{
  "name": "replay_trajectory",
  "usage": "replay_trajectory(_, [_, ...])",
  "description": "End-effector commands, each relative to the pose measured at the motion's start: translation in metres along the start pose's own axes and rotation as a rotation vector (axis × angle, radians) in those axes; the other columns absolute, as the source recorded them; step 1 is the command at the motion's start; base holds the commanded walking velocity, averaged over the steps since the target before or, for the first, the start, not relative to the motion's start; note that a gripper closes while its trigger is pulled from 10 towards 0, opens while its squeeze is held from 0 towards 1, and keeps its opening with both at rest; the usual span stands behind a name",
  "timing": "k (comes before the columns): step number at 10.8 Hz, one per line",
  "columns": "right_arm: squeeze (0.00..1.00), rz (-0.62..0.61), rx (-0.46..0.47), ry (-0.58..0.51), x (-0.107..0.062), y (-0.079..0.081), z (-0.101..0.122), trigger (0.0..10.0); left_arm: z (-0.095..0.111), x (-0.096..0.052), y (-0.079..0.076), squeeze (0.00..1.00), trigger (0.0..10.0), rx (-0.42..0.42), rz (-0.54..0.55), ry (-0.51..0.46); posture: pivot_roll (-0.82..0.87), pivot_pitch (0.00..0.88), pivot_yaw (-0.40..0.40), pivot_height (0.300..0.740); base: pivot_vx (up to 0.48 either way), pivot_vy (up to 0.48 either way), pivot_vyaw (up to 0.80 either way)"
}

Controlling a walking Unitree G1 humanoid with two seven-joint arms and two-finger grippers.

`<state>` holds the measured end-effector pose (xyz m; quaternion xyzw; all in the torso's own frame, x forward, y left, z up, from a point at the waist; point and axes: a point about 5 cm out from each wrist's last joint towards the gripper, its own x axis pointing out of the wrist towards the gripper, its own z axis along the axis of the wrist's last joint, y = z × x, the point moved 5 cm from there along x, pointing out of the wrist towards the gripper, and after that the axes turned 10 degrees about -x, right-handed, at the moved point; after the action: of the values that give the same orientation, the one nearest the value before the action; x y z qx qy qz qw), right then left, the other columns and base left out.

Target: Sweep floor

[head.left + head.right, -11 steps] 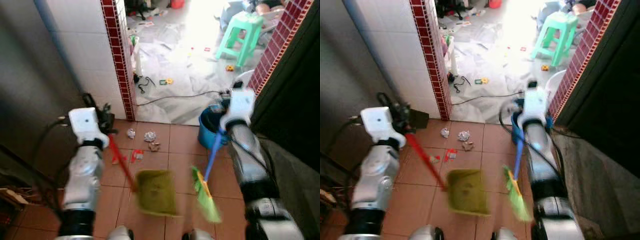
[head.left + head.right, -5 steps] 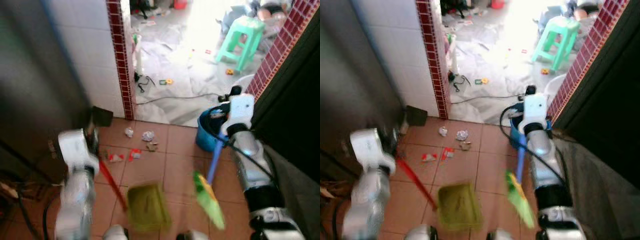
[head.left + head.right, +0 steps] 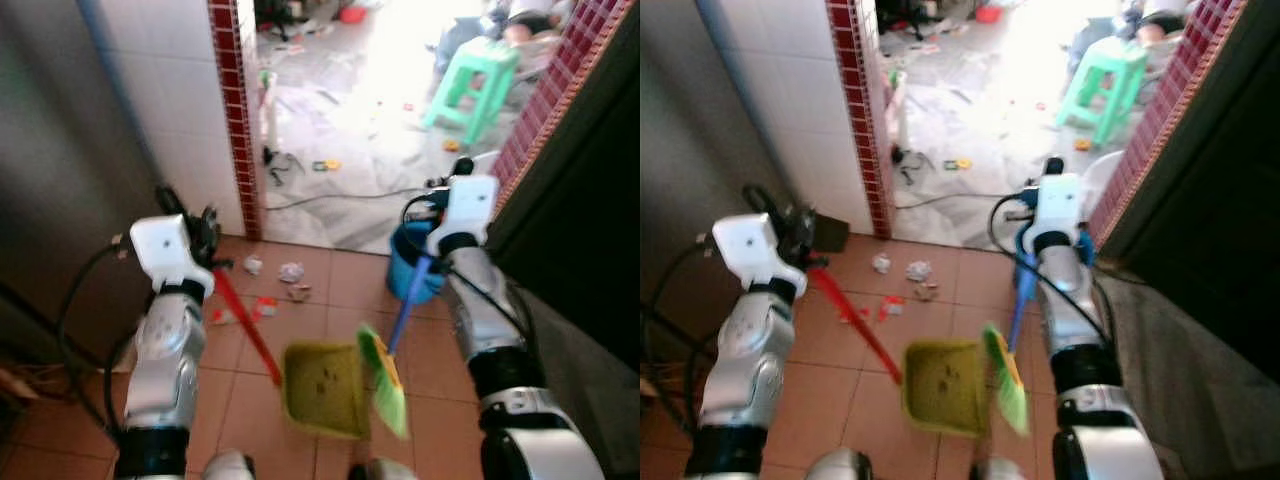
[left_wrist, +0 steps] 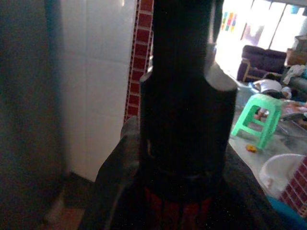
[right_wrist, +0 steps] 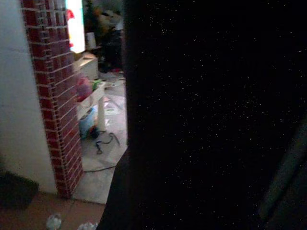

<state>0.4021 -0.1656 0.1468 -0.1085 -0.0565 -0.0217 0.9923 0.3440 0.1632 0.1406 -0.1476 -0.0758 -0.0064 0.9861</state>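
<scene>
My left gripper (image 3: 207, 243) is shut on the red handle (image 3: 246, 331) of an olive-green dustpan (image 3: 322, 388), which lies on the terracotta tiles in front of me. My right gripper (image 3: 441, 207) is shut on the blue handle (image 3: 407, 302) of a broom. The broom's green bristles (image 3: 381, 382) sit against the dustpan's right edge. Crumpled white paper (image 3: 292, 271), a brown scrap (image 3: 299, 293) and red scraps (image 3: 268, 307) lie on the tiles beyond the pan. The left wrist view shows the handle's dark top (image 4: 184, 120) up close.
A blue bucket (image 3: 404, 272) stands by my right arm. A white-tiled pillar with a red brick edge (image 3: 230, 120) is at the left, a dark wall (image 3: 590, 220) at the right. Beyond the doorway lie a cable (image 3: 330, 195), small litter and a green stool (image 3: 470, 85).
My left arm has moved slightly, with the dustpan shifting right. The broom head has moved left, up against the pan's right side. The camera has shifted slightly.
</scene>
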Motion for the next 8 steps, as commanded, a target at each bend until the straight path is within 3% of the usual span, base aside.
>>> replay_trajectory(1, [0.00,-0.029,-0.011,-0.016,0.005,-0.003,0.005,10.0,0.011,0.004,0.003,0.00,2.1,0.059,-0.008,-0.049,0.00,0.000,-0.037,0.740,0.000,0.000,0.00])
replay_trajectory(2, [0.00,-0.014,-0.058,-0.081,0.003,0.003,0.019,10.0,0.011,-0.003,0.010,0.00,2.3,0.098,-0.002,-0.056,0.00,0.000,-0.038,0.740,0.000,0.000,0.00])
replay_trajectory(3, [0.00,0.000,-0.046,-0.076,0.004,0.006,0.021,10.0,0.006,-0.009,0.019,0.00,2.2,0.076,0.040,-0.031,-0.01,0.000,-0.028,0.740,0.000,0.000,0.00])
replay_trajectory(4, [0.00,0.028,-0.081,-0.104,-0.003,0.004,0.022,10.0,-0.001,-0.022,0.019,0.00,1.8,0.090,0.018,-0.010,0.00,0.000,-0.020,0.740,0.000,0.000,0.00])
replay_trajectory(5, [0.00,0.003,-0.094,-0.047,-0.010,-0.011,0.001,10.0,-0.019,-0.029,0.029,0.00,1.2,0.072,0.054,0.048,-0.02,0.000,-0.005,0.740,0.000,0.000,0.00])
replay_trajectory(6, [0.00,-0.015,-0.116,-0.046,-0.007,-0.022,0.000,10.0,-0.011,-0.017,0.023,0.00,0.7,0.064,0.037,0.010,-0.02,0.000,-0.002,0.740,0.000,0.000,0.00])
replay_trajectory(7, [0.00,-0.053,-0.142,-0.104,0.004,-0.038,0.023,10.0,0.022,0.006,0.004,0.00,1.0,0.088,-0.025,-0.098,-0.03,0.000,-0.019,0.740,0.000,0.000,0.00])
replay_trajectory(8, [0.00,-0.063,-0.136,-0.135,0.022,-0.042,0.044,10.0,0.039,0.024,0.004,0.00,1.5,0.036,0.003,-0.133,-0.04,0.000,-0.026,0.740,0.000,0.000,0.00])
